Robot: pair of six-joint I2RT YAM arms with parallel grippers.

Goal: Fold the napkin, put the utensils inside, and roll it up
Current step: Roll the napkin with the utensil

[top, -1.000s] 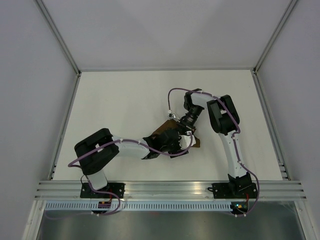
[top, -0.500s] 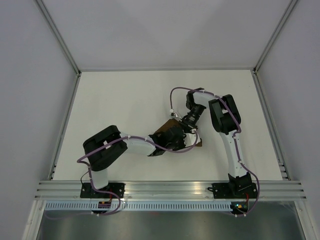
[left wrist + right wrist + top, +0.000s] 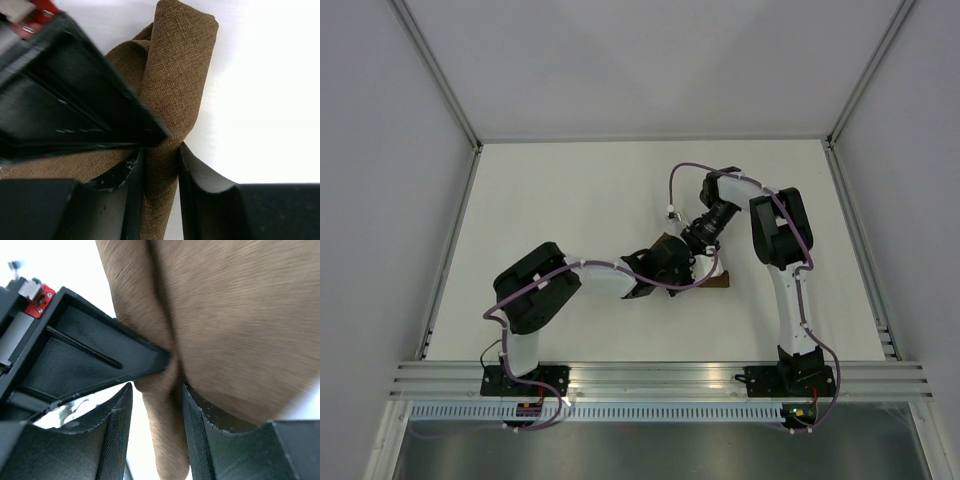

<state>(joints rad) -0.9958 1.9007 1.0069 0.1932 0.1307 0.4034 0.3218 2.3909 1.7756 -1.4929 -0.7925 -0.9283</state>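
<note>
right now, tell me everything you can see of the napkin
The napkin is a dark brown, matte, woven cloth. It is not flat but bunched into soft folds, with one rolled-looking lobe, on the white table. One narrow fold runs between the fingers of the left gripper, which press it from both sides. Another fold sits between the fingers of the right gripper, with a slit of light on one side. What lies inside the folds is hidden.

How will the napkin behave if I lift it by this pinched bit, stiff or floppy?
Probably floppy: the napkin folds and bunches softly between the left fingers. Its woven surface looks matte, so it likely won't slip. The loose folds may well come undone when lifted.
</note>
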